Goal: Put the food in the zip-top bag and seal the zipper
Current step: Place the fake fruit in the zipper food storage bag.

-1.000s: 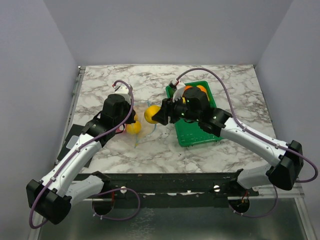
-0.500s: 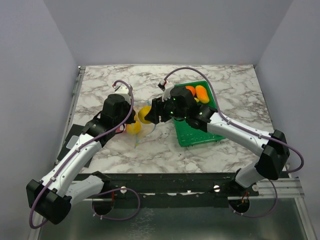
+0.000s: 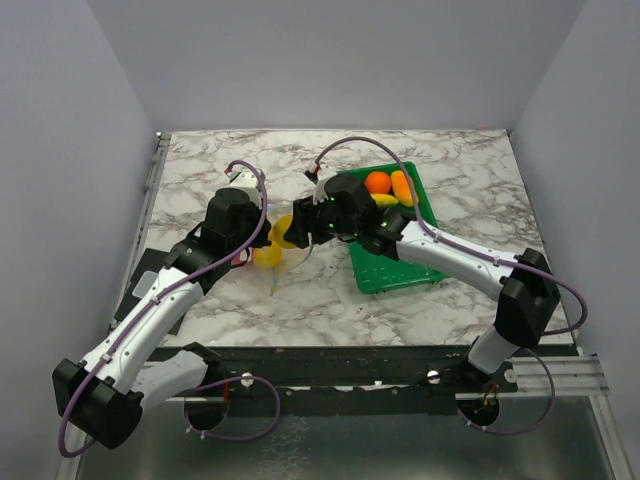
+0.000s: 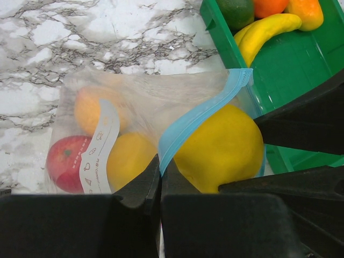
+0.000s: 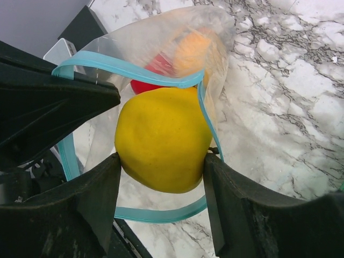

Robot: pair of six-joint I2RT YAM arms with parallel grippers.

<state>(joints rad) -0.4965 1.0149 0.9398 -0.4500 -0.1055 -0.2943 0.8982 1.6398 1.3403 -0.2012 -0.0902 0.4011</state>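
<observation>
Lemon (image 5: pixel 161 137) clamped in right hand (image 5: pixel 161 174) at bag (image 4: pixel 137 99) mouth; left hand (image 4: pixel 160 171) pinches zipper (image 4: pixel 204 110); left wrist alone shows label (image 4: pixel 102 145).

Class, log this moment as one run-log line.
left fingers: shut on zipper | right fingers: holding lemon at bag mouth | bag: three fruits inside | tray: banana, others

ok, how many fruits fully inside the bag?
3: orange piece beside the label, red piece and yellow piece either side of it; lemon only at the mouth. More may be hidden.
</observation>
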